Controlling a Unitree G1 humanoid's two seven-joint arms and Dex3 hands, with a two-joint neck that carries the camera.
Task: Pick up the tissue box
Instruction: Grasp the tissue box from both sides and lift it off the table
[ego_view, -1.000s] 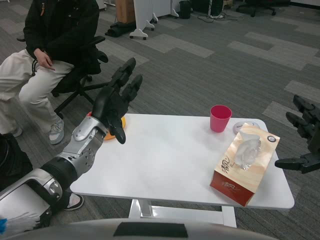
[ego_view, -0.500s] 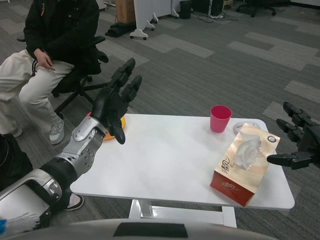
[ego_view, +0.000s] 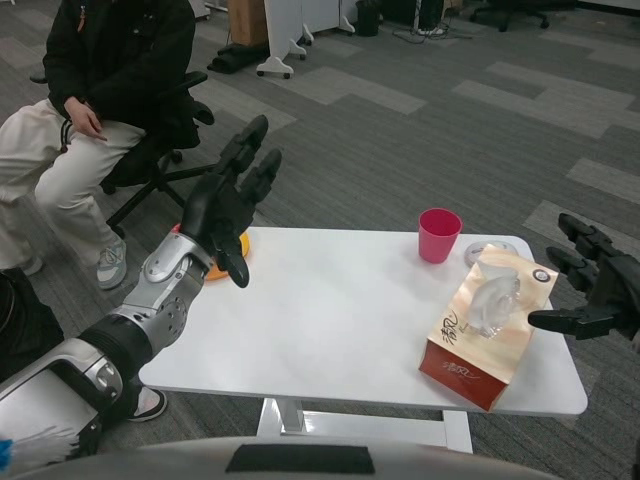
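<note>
Right hand (ego_view: 592, 285) hangs just beside the tissue box (ego_view: 488, 329), fingers spread, holding nothing. Left hand (ego_view: 228, 205) is raised over the white table (ego_view: 330, 320), fingers apart. A pink cup (ego_view: 438, 235) stands behind the box. Grey carpet (ego_view: 440, 130) surrounds; a person (ego_view: 85, 90) sits nearby.

The white rectangular surface (ego_view: 330, 320) in front of me carries an orange-and-tan cardboard tissue box (ego_view: 487, 330) at its right end, a pink plastic cup (ego_view: 438, 235) upright near the far edge, a small round grey disc (ego_view: 478, 254) just beside the cup, and an orange object (ego_view: 240, 247) at the far left corner, partly hidden.
</note>
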